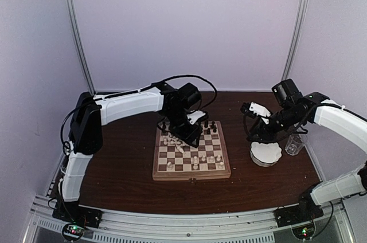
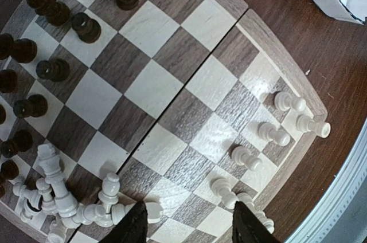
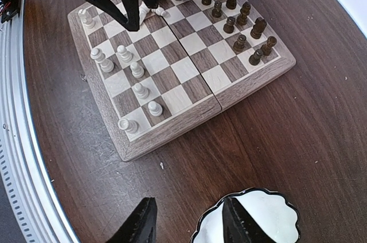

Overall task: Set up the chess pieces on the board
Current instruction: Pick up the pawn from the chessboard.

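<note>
Several white pieces [image 2: 57, 188] lie tumbled in a heap on the board [image 1: 192, 174], against its left edge and toward its far side. A handful of pawns [image 3: 137, 71] already stand on the board's near rows, and the dark pieces [image 3: 241, 39] stand along its far side. The left gripper [image 2: 190, 214] hovers over the board just beside the heap, jaws spread with nothing between them. The right gripper [image 3: 188, 211] hangs off the board's right side above a white bowl [image 3: 275, 208], its jaws also parted and empty. The pieces look tiny, light and hard, with smooth rounded profiles, so they probably slip under a careless pinch, and those lying flat likely roll away at a nudge. A toppled piece seems best taken across its narrow waist just above the base, fingers crosswise to its length, so that it can be swung upright. A standing one is better pinched at the neck from straight above. In the heap the pieces lean on and cross one another, so starting with the outermost one, nearest the board's middle, should disturb the rest least. The standing pawns look easy to knock over with a passing finger.
</note>
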You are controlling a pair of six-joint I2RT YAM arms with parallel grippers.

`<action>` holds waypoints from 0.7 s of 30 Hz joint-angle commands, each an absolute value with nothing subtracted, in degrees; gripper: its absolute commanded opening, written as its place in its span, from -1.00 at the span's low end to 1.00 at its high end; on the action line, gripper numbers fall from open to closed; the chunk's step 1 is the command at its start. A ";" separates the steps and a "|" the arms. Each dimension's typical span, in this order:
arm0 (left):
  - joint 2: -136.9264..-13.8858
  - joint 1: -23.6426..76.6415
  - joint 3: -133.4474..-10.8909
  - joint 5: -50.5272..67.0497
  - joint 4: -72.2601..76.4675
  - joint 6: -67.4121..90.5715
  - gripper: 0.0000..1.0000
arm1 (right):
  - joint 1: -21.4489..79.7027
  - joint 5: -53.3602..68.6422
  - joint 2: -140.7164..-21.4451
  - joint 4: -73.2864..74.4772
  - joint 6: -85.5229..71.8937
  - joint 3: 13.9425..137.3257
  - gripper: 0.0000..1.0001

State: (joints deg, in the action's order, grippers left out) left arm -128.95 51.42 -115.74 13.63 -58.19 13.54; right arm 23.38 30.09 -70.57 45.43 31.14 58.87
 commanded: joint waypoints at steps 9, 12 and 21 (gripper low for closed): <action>-134.88 53.74 -122.64 12.24 -62.40 15.16 0.07 | 23.60 31.13 -66.17 46.39 32.17 58.27 -0.15; -135.24 53.78 -123.65 11.59 -62.36 15.82 0.08 | 23.64 31.30 -65.47 46.48 32.41 58.04 -0.15; -135.43 53.70 -124.63 11.84 -62.41 17.16 0.10 | 23.73 30.96 -64.08 46.77 32.96 57.83 -0.14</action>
State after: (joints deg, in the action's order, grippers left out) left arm -134.82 53.80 -123.13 12.60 -61.82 16.16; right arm 23.38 30.20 -65.56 46.09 32.03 58.43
